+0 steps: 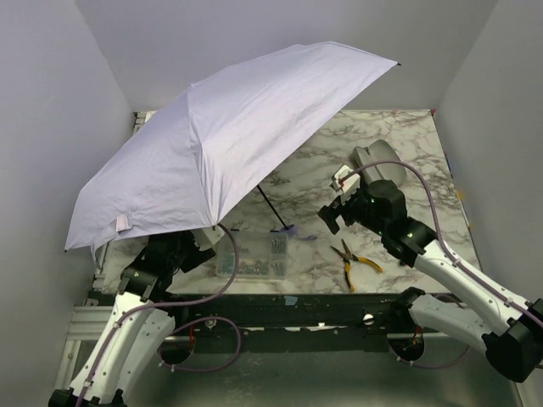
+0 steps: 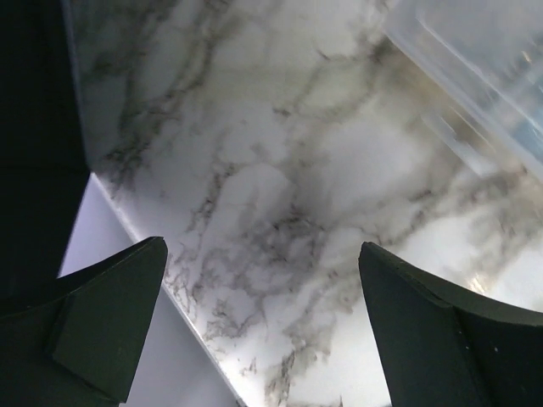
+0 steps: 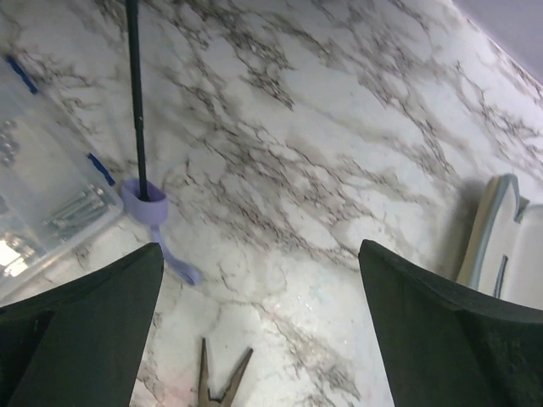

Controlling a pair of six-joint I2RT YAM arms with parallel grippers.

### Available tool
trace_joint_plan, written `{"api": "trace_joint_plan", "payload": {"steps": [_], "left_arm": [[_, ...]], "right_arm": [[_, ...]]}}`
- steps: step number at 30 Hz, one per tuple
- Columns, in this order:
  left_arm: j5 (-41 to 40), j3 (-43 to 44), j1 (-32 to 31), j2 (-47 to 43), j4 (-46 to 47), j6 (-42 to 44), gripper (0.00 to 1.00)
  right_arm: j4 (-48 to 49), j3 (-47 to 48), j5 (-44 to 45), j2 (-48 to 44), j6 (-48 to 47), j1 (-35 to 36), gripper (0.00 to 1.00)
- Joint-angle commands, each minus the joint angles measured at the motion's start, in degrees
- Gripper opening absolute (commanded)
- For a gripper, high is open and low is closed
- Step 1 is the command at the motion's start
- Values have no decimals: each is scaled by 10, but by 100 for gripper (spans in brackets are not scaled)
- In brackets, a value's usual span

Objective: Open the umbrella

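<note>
Marble tbl [image 1: 382, 144] w/ open umbrella [image 1: 229, 136], screw box [image 1: 254, 254], pliers [image 1: 355, 261].

We see a plain, pale grey enclosure. A left wall [image 1: 51, 127] fills the left side of the top view, a right wall [image 1: 501, 127] closes the right side, and a back wall [image 1: 280, 34] runs across the top. Between them lies a table [image 1: 424, 140] with a white marble-patterned top, veined in grey and brown. Its near edge [image 1: 322, 305] is a black strip across the lower middle. In the lower left corner we make out a silver slotted rail [image 1: 81, 326]. Along the bottom lies a dull grey surface [image 1: 322, 381]. The light is soft and even, with shadow over the left of the marble.
</note>
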Motion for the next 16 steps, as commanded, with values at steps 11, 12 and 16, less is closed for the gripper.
{"api": "trace_joint_plan", "payload": {"steps": [11,12,16], "left_arm": [[-110,-92,-2,-33,251,-80,99],[-113,-96,-2,-36,255,-79,98],[-118,-108,-2,-50,259,-65,99]], "right_arm": [[-25,-43,82,-52,-43,-34,100],[-25,-44,83,-52,-44,-37,100],[-24,-47,88,-59,-44,-42,100]]}}
